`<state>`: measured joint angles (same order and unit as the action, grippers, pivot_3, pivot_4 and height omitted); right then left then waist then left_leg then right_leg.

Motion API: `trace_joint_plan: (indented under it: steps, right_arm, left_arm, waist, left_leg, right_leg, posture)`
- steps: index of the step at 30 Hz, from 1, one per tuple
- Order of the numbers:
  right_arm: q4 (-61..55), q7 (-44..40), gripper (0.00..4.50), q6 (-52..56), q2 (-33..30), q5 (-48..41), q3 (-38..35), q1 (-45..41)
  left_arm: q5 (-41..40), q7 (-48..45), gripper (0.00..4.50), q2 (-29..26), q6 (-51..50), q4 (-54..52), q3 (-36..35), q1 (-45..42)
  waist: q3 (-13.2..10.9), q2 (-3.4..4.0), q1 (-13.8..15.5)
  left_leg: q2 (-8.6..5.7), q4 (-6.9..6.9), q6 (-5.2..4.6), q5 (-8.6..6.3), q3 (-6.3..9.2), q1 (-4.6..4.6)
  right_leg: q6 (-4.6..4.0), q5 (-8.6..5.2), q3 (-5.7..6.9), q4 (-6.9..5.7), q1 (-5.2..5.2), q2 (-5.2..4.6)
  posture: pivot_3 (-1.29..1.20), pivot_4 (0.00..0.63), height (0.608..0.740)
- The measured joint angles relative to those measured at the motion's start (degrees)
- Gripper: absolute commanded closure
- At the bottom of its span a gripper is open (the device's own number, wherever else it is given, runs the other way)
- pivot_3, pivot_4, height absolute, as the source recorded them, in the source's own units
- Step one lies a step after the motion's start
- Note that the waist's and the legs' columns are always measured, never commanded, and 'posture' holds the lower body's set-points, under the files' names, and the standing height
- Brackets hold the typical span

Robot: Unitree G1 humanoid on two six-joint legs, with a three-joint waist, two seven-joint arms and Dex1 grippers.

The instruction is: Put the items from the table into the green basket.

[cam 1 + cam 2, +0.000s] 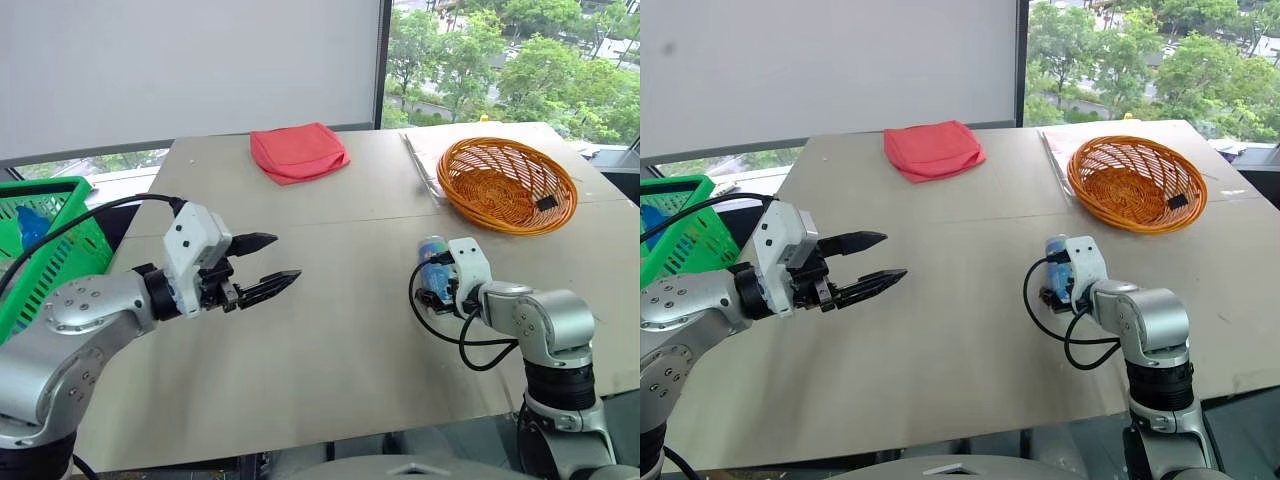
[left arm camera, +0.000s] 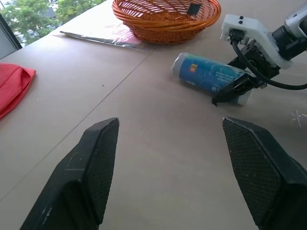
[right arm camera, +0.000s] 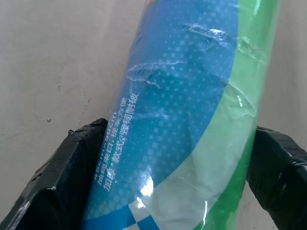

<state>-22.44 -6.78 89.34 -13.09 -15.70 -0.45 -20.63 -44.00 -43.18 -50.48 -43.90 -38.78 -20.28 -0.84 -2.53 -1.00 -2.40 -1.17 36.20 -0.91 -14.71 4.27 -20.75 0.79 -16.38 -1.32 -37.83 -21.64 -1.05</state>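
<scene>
Straddling the roll of plastic bags right of the middle of the table, the right gripper has its black fingers spread wide on either side of it. A slim gap shows at each flank, so I judge no grip made yet. The roll lies on its side, a smooth cylinder wrapped in glossy blue and green film that is wrinkled in places. At near left the left gripper hangs above the tabletop, its tapered textured fingers well apart and empty. The table is matte beige board with a seam across it. Off its left edge sits the green basket, latticed plastic, with something blue inside. So the roll's transfer remains. Farther off lie a folded red cloth and, far right, a round orange wicker basket.
</scene>
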Motion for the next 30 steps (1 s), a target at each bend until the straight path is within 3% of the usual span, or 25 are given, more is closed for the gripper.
trace_joint_plan:
  steps: [2, 7, 9, 15, 21, 24, 30]
  right_arm:
    - [0.07, -0.46, 0.28, -0.69, -0.89, -0.04, 0.88, 0.08]
    - [0.22, -1.63, 2.08, -2.70, -2.41, -0.19, 2.82, 0.50]
    - [0.26, -1.74, 2.35, -3.19, -2.41, -0.21, 2.83, 0.56]
    - [1.18, -2.66, 2.37, -5.32, -2.85, -0.24, 3.15, 0.56]
    - [3.38, -7.66, 2.37, -15.23, -5.00, -0.54, 5.49, 0.48]
    - [3.20, -13.58, 2.37, -26.21, -4.77, -1.55, 8.36, 0.10]
    - [1.37, -23.06, 2.37, -48.48, -6.05, -0.16, 13.25, -2.08]
  left_arm:
    - [0.00, -0.01, 0.97, 0.10, 0.33, 0.00, 0.01, 0.00]
    - [-0.01, -0.06, 0.97, 0.15, 0.58, 0.00, 0.01, 0.20]
    - [-0.05, -0.12, 0.97, 0.15, 0.61, 0.00, 0.00, 0.43]
    - [-0.67, -0.97, 0.97, 0.15, 0.64, 0.00, -0.11, 1.21]
    - [-1.37, -1.99, 0.97, 0.39, 0.74, -0.01, -0.54, 2.08]
    - [-4.84, 0.98, 0.97, 4.63, 0.64, 0.68, -0.64, -0.75]
    - [-21.84, 17.30, 0.97, 20.94, -0.01, 6.07, -2.14, -6.82]
  waist:
    - [0.00, 0.00, 0.00]
    - [-0.02, 0.02, 0.00]
    - [-0.02, 0.00, -0.04]
    - [-0.02, -0.01, -0.09]
    - [-0.22, 0.12, -0.21]
    - [-0.74, 0.84, -0.12]
    - [-0.64, 0.71, 0.08]
  left_leg:
    - [0.00, 0.02, 0.00, 0.00, 0.00, 0.01]
    - [-0.02, 0.03, 0.00, 0.00, -0.03, 0.00]
    - [-0.01, 0.03, 0.00, 0.00, -0.03, 0.00]
    - [0.00, 0.07, 0.00, 0.01, -0.03, 0.02]
    - [0.00, 0.10, -0.01, 0.01, -0.06, -0.07]
    - [-0.02, 0.11, -0.01, 0.01, -0.10, -0.35]
    - [-0.04, 0.25, 0.27, 0.17, 0.09, -1.30]
  right_leg:
    - [-0.03, -0.02, 0.00, -0.01, 0.00, 0.00]
    - [0.02, 0.00, -0.03, 0.00, 0.01, -0.01]
    - [0.07, 0.03, -0.02, -0.01, 0.01, 0.00]
    - [0.03, 0.03, -0.02, -0.04, 0.01, 0.00]
    - [0.08, 0.09, -0.02, -0.05, -0.02, 0.03]
    - [0.21, 0.17, -0.07, -0.12, -0.27, 0.03]
    - [-0.04, 0.37, 0.06, -0.24, -1.09, 0.00]
  posture:
    - [-0.02, 0.017, 0.740]
    - [-0.02, 0.017, 0.740]
    - [-0.02, 0.012, 0.740]
    - [-0.02, 0.007, 0.740]
    - [-0.03, 0.000, 0.740]
    - [-0.03, 0.000, 0.740]
    - [-0.04, 0.000, 0.740]
